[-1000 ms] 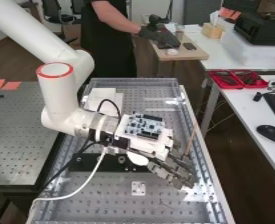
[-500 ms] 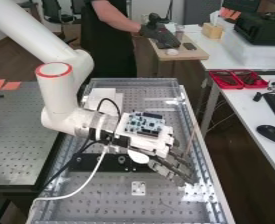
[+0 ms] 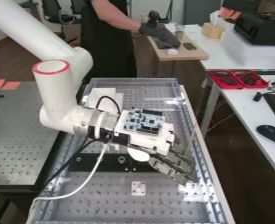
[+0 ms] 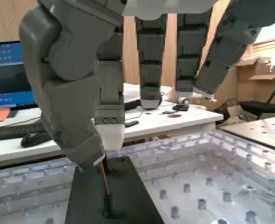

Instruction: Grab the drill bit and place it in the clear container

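In the high view the hand (image 3: 166,159) hangs over the right part of the perforated bench, its fingers slanting down and to the right. The wrist view shows the hand (image 4: 111,82) with thumb and one finger brought together at their tips, on the lower part of the thin, copper-brown drill bit (image 4: 105,181). The other fingers hang fairly straight, away from it. Below the tips the bit stands nearly upright, its dark lower end against a black plate (image 4: 88,202); contact there is unclear. Clear walls surround the bench like a large container (image 3: 131,80).
A black bar (image 3: 98,163) lies under the wrist, and a small bolted bracket (image 3: 138,188) sits nearer the front. Cables loop beside the arm. To the right, a white desk (image 3: 244,117) carries red trays (image 3: 236,79) and a mouse (image 3: 272,133).
The fingers look about the same as a second ago. The arm and wrist have shifted very slightly to the left.
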Controlling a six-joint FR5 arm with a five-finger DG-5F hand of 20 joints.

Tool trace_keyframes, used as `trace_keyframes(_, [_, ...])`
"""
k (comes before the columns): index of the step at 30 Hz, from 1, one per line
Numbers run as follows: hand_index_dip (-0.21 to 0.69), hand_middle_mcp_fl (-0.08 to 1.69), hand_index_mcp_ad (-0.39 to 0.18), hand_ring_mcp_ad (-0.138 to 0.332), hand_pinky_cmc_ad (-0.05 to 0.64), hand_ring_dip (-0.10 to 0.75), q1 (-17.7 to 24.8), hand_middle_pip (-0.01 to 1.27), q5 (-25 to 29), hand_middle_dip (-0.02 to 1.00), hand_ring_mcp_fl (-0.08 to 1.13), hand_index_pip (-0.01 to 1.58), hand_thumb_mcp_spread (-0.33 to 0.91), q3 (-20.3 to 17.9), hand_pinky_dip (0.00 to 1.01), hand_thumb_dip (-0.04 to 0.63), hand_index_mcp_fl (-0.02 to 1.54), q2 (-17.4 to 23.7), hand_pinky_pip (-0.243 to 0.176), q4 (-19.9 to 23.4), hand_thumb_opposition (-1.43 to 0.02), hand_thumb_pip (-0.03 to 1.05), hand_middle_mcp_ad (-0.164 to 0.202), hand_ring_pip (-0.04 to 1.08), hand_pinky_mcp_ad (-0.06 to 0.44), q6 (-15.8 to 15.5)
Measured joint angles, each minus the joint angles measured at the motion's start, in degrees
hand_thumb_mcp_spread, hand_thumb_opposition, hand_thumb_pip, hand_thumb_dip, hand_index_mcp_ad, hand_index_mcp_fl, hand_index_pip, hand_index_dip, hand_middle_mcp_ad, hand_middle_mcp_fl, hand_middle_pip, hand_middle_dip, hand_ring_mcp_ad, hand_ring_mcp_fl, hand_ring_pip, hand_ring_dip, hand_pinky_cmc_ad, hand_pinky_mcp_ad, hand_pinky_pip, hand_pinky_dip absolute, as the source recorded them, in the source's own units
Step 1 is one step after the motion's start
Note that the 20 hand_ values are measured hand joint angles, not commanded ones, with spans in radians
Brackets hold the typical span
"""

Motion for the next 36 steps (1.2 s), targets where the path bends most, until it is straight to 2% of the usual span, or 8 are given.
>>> trace_keyframes(8, [0.166, 0.41, -0.169, 0.188, 0.445, 0.471, -0.01, 0.13, 0.24, 0.57, 0.33, 1.28, 0.61, -0.14, 0.38, 0.297, 0.74, 1.21, 0.131, -0.25, -0.92, 0.42, 0.089, 0.09, 0.255, -0.14])
trace_keyframes(14, [0.166, 0.43, -0.169, 0.188, 0.447, 0.471, 0.04, 0.13, 0.52, 0.57, 0.33, 1.28, 0.61, -0.8, 0.37, 0.3, 0.74, 3.81, 0.131, -0.88, -0.91, 0.42, 0.089, 0.09, 0.255, -0.35])
trace_keyframes(26, [0.169, 0.45, -0.166, 0.185, 0.443, 0.471, 1.74, 0.13, 2.09, 0.57, 0.33, 1.23, 0.61, -4.35, 0.38, 0.297, 0.78, 12.5, 0.131, -1.96, -0.94, 0.42, 0.093, 0.09, 0.253, -1.55])
trace_keyframes(36, [0.188, 0.46, -0.166, 0.185, 0.447, 0.471, 6.7, 0.13, 4.47, 0.57, 0.33, 1.18, 0.61, -8.29, 0.38, 0.297, 0.81, 19.35, 0.127, -1.4, -0.95, 0.42, 0.093, 0.09, 0.253, -2.91])
